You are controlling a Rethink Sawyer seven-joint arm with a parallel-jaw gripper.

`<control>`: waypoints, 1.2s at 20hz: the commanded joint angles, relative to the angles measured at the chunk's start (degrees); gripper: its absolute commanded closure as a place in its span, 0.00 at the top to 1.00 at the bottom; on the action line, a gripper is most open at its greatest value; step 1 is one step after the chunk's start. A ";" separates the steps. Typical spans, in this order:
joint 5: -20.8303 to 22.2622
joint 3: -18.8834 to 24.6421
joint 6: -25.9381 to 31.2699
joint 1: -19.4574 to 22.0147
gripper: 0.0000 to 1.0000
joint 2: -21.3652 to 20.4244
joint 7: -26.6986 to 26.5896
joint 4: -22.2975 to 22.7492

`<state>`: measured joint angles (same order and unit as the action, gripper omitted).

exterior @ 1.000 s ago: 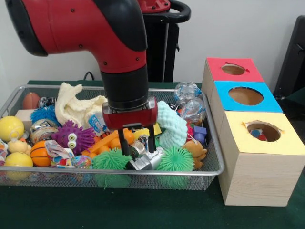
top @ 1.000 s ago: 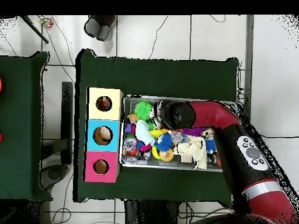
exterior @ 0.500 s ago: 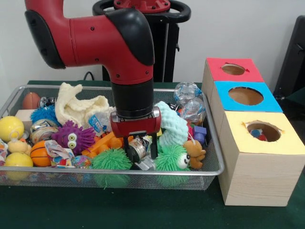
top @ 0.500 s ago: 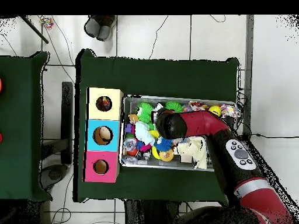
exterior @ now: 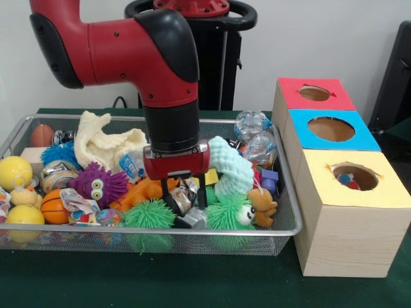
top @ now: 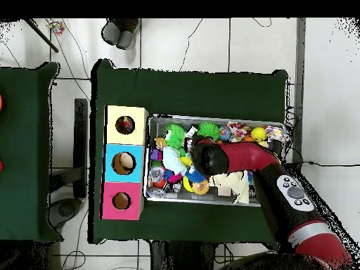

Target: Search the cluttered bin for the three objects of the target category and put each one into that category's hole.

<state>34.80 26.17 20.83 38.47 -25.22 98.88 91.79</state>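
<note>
At the near rim of the wire bin (exterior: 282, 228), two green spiky balls are being seen: one (exterior: 149, 215) at about 7 o'clock from the tool (exterior: 183, 200) and a googly-eyed one (exterior: 226, 213) at 4 o'clock. The tool is being lowered among the clutter, its two fingers spread around a crinkled silver object (exterior: 185, 196); whether it is being gripped cannot be told. A small brown bear (exterior: 262, 206) is being shown at 3 o'clock, a purple fuzzy monster (exterior: 97, 184) at 9 o'clock. Farther back, a cream cloth (exterior: 103, 144) is being draped at 11 o'clock. On the green table (exterior: 192, 282), the yellow box (exterior: 350, 208), blue box (exterior: 331, 131) and red box (exterior: 313, 94) are being lined up at 3 o'clock, each with a round hole.
</note>
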 commanded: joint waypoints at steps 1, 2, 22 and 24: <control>4.70 -3.59 4.85 3.97 1.00 4.77 -5.21 8.41; 5.11 -3.56 4.67 4.70 1.00 4.80 -5.78 8.15; 10.87 0.60 10.73 17.43 1.00 5.40 -18.08 4.62; 11.48 0.95 10.84 17.76 1.00 5.74 -17.94 4.28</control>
<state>37.82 31.62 21.04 53.52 -24.19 98.88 94.14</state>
